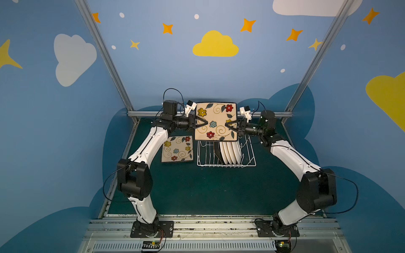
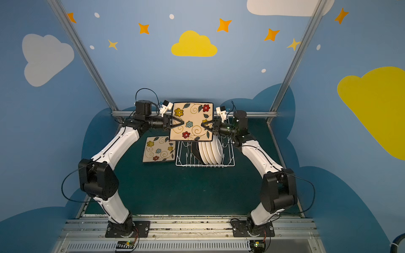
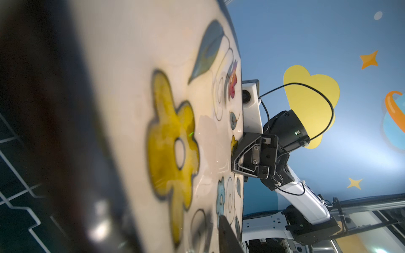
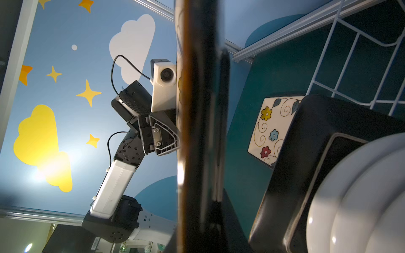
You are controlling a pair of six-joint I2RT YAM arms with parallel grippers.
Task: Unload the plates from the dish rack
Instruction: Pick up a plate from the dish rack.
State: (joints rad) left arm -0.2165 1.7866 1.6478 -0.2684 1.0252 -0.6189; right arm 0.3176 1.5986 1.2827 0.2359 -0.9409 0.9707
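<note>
On the dark green table [image 1: 197,192], a white wire rack [image 1: 248,156], and raised above its far end a flowered square plate [image 1: 215,118], patterned face turned up toward both top views. Flat on the table just left of the rack, a second flowered plate [image 1: 177,149]; upright on edge inside the rack, one black-backed square plate [image 1: 217,151] beside four round white plates [image 1: 231,153]. Pinching the raised plate, left gripper [image 1: 206,122] clamped on its left edge, right gripper [image 1: 226,125] clamped on its right.
</note>
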